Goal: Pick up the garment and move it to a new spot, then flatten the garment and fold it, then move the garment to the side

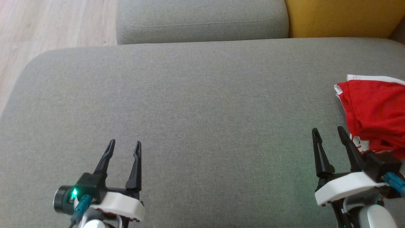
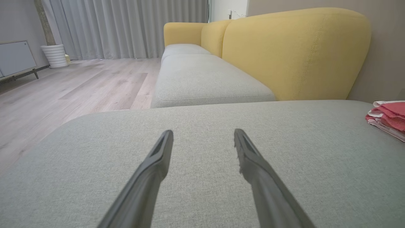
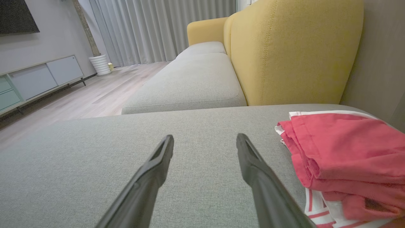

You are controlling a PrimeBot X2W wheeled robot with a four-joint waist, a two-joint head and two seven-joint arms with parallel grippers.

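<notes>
- Garment [image 1: 376, 114]: red-and-white, layered, at right edge of grey cushion [image 1: 202, 95], just beside right gripper [image 1: 327, 129].
- Spread wide, empty: left gripper [image 1: 125, 144], right gripper.
- Seemingly folded and set aside; probably little left.

Left gripper [image 1: 125, 142] sits over the near-left part of the grey cushion [image 1: 202, 104], two dark fingers spread wide, nothing between them, tips leaning a little right toward the cushion's far edge. Right gripper [image 1: 327, 129] is over the cushion's near-right part, fingers equally wide apart and empty, tips leaning left.
</notes>
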